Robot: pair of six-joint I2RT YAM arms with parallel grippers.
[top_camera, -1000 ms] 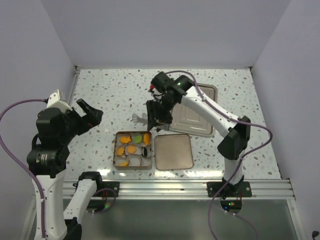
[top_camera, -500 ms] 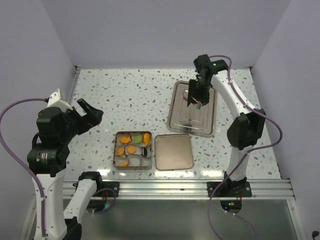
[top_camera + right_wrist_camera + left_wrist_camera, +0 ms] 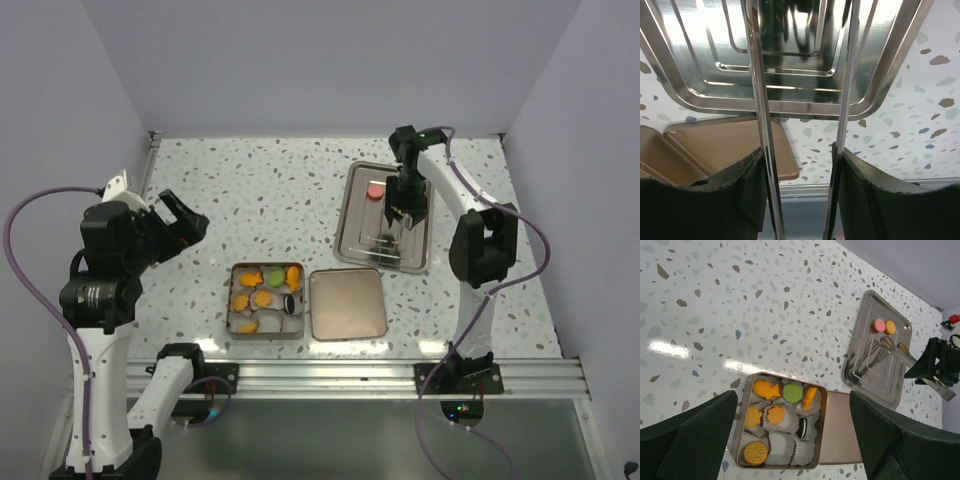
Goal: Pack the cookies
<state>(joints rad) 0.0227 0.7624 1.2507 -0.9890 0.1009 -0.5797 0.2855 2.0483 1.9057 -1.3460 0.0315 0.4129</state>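
The speckled table [image 3: 740, 300] carries everything, with a steel tray [image 3: 875, 380] lying toward its far right side. Nearer the arms sits an open tin [image 3: 741, 426], and a brown lid [image 3: 840, 430] lies flat just beside it on the right, touching or nearly touching its edge. The right gripper [image 3: 403, 205] hangs over the tray with long metal tongs [image 3: 760, 100] fixed to its fingers; the two blades stand apart with only the tray's shiny floor showing between them, so this claw is released and carries nothing. The left gripper [image 3: 180, 222] is raised well left of the tin, its dark fingers spread wide and empty. Most of the cookies [image 3: 775, 415] sit inside the tin in white paper cups [image 3: 781, 442]: several orange ones, a green cookie [image 3: 793, 391] in the far row and a black cookie [image 3: 802, 427] on the right side. Some cups hold nothing. A pink cookie [image 3: 880, 325] and an orange cookie [image 3: 890, 328] lie side by side, touching, at the tray's far end.
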